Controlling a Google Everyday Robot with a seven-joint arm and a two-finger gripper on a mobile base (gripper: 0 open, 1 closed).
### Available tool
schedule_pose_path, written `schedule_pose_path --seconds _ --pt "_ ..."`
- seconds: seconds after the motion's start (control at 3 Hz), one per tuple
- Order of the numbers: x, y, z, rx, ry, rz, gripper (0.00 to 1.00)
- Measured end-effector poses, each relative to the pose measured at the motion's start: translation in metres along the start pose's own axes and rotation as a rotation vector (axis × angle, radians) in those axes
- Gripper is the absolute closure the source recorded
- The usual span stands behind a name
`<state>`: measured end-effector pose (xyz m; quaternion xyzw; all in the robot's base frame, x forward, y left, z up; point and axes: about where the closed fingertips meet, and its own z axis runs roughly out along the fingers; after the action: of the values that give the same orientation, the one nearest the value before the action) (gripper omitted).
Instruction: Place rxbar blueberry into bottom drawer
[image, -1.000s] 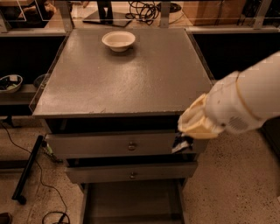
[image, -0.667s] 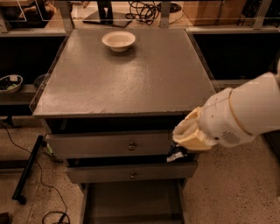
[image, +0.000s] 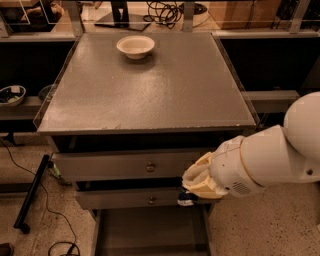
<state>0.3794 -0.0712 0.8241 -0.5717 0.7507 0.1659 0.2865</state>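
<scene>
So over the last second the fat white robot arm (image: 265, 160) has dropped and slid left. Its gripper (image: 192, 196) was level with the grey knobbed top drawer (image: 125, 166) and now sits at the right end of the middle drawer (image: 130, 199), just above the back right corner of the pulled-out, shallow grey metal bottom drawer (image: 150, 231). We reckon that's the lowering step before release. The dark scrap with pale print poking out under the wrist looks like the small navy-wrapped rxbar blueberry (image: 183, 202), not in the tray yet. The gripper is clamped. The arm reaches in from the right, wrist angled down-left. The cream round bowl (image: 135, 46) hasn't budged from the far edge of the grey cabinet (image: 150, 95) top.
</scene>
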Motion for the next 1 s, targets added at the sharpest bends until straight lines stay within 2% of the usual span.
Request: schedule_pose_path --seconds 0.67,1.0 --pt "0.004 0.001 0.006 0.002 0.001 0.021 1.00" --pt "0.018 0.003 0.033 0.003 -0.016 0.052 1.00"
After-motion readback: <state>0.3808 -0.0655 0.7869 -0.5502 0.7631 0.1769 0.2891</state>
